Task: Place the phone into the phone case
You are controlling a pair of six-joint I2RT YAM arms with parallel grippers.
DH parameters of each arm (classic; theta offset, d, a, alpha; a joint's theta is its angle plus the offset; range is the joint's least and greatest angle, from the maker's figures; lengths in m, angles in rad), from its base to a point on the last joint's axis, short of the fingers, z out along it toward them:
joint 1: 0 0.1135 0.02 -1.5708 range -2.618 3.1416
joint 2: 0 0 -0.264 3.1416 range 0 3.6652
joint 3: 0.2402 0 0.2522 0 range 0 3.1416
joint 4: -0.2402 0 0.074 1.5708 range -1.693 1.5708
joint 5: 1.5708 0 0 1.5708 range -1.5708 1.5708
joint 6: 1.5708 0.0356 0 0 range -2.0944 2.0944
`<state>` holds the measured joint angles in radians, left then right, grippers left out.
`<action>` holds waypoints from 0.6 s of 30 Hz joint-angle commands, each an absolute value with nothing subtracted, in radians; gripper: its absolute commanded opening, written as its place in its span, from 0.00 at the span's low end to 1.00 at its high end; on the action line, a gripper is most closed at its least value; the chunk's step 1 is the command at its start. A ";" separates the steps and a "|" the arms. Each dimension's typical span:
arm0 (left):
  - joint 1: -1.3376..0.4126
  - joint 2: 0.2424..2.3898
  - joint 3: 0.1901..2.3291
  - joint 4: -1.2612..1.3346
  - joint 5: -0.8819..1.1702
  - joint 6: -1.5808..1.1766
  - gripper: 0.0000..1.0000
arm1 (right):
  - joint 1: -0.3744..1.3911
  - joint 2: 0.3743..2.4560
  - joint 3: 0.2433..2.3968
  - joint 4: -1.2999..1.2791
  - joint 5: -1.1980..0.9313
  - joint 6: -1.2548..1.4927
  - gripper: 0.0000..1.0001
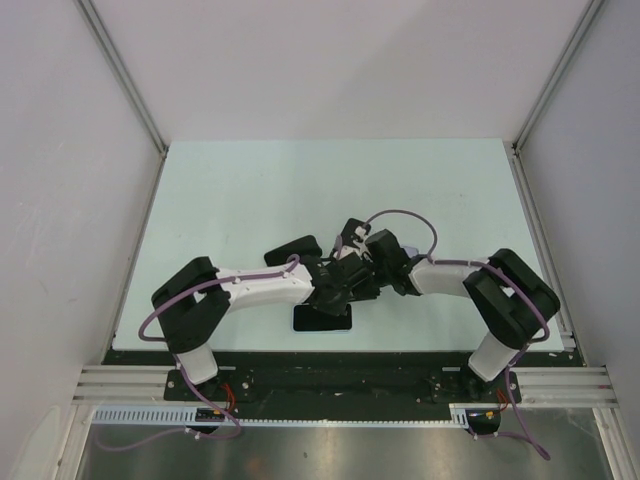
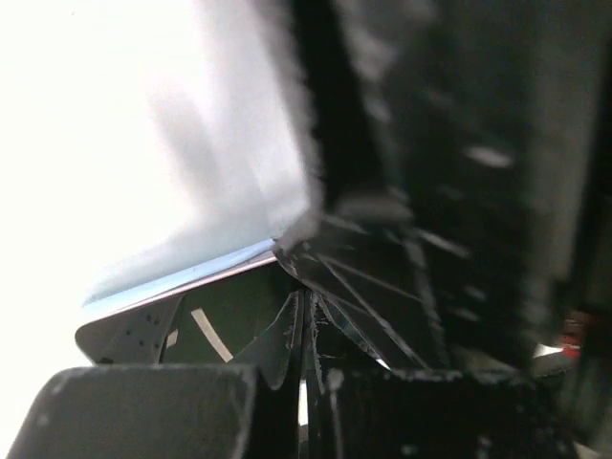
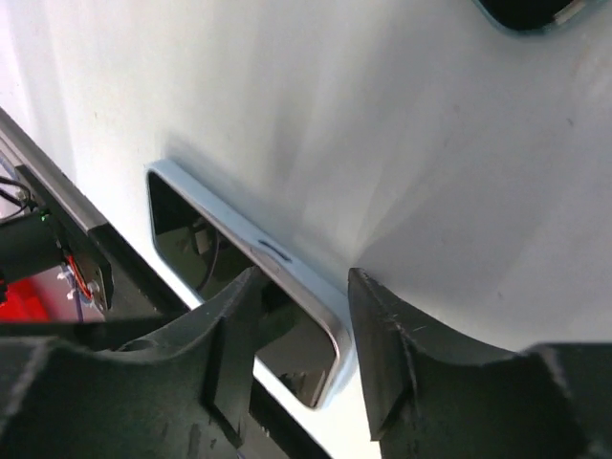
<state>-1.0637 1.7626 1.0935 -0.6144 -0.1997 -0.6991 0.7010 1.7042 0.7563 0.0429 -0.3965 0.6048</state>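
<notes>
The phone (image 1: 322, 318) lies flat near the table's front edge, with a glossy black face and a pale silver-blue rim (image 3: 287, 263). My right gripper (image 3: 306, 282) is open and straddles the phone's long edge, one finger over the screen and the other over the bare table; it also shows in the top view (image 1: 365, 280). My left gripper (image 2: 306, 316) is low over the phone (image 2: 191, 330) with its fingers together; this view is blurred. It shows from above too (image 1: 335, 295). A dark rounded thing with a light rim (image 3: 521, 11), perhaps the case, lies further back.
The pale table (image 1: 300, 180) is boxed by white walls on three sides. A black rounded slab (image 1: 300, 247) sits beside my left forearm. The metal rail and black strip (image 3: 57, 239) run along the table's front edge, in front of the phone.
</notes>
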 commanded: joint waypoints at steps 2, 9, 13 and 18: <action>-1.081 1.868 0.996 -0.660 -0.156 -0.696 0.00 | 0.637 1.672 0.586 -0.169 -0.285 0.532 0.57; -1.091 1.865 0.996 -0.660 -0.160 -0.704 0.00 | 0.545 1.532 0.520 -0.161 -0.391 0.499 0.62; -1.094 1.864 1.003 -0.661 -0.161 -0.704 0.00 | 0.545 1.604 0.503 -0.104 -0.422 0.509 0.59; -1.094 1.868 1.008 -0.660 -0.166 -0.701 0.00 | 0.558 1.684 0.503 -0.017 -0.475 0.532 0.51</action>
